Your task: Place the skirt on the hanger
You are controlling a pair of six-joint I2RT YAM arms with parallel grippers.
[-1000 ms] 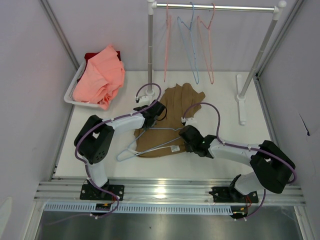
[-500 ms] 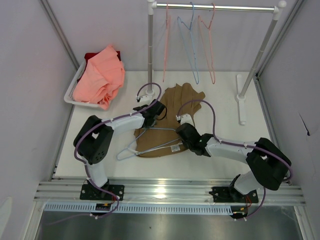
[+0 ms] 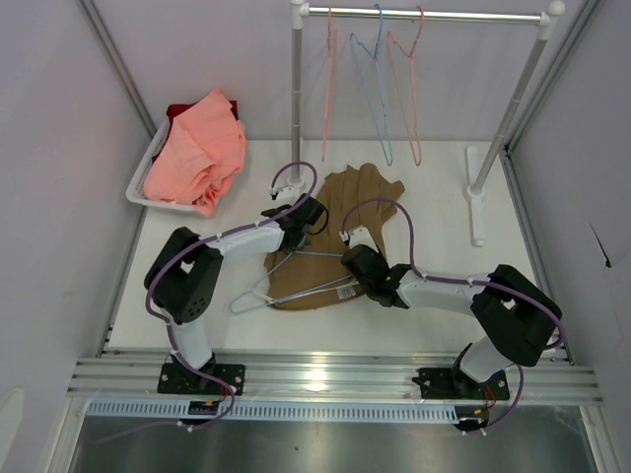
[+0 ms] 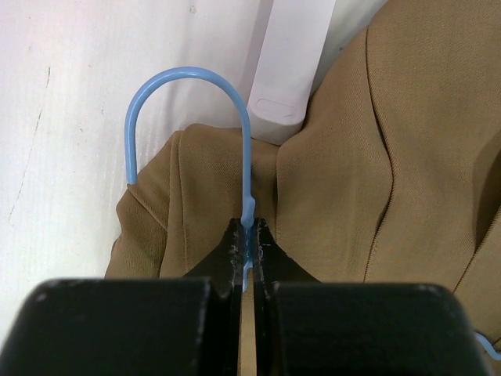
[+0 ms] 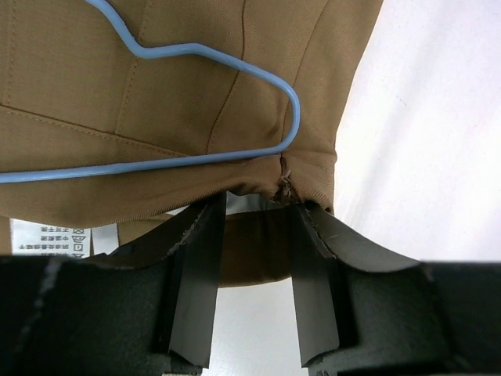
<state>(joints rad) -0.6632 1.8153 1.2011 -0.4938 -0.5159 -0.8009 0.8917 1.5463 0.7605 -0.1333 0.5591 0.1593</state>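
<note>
The tan skirt (image 3: 360,192) lies flat on the white table, waistband toward the arms. The pale blue hanger (image 3: 286,296) lies on top of it. My left gripper (image 3: 314,219) is shut on the hanger's neck just below the curved hook (image 4: 188,78), over the skirt (image 4: 407,157). My right gripper (image 3: 353,268) is open at the skirt's waistband edge (image 5: 117,78). Its jaws stand on either side of the band's corner, just below the hanger's bent end (image 5: 291,117). A white care label (image 5: 51,235) shows at the left.
A white basket (image 3: 138,182) with a salmon-pink garment (image 3: 202,148) stands at the back left. A clothes rail (image 3: 424,15) at the back holds pink and blue hangers. Its white post (image 3: 297,89) and foot (image 4: 293,63) stand beside the skirt, and another foot (image 3: 476,197) is at the right.
My right gripper has moved a little forward up to the skirt's waistband corner. My left gripper has stayed shut on the hanger's neck.
</note>
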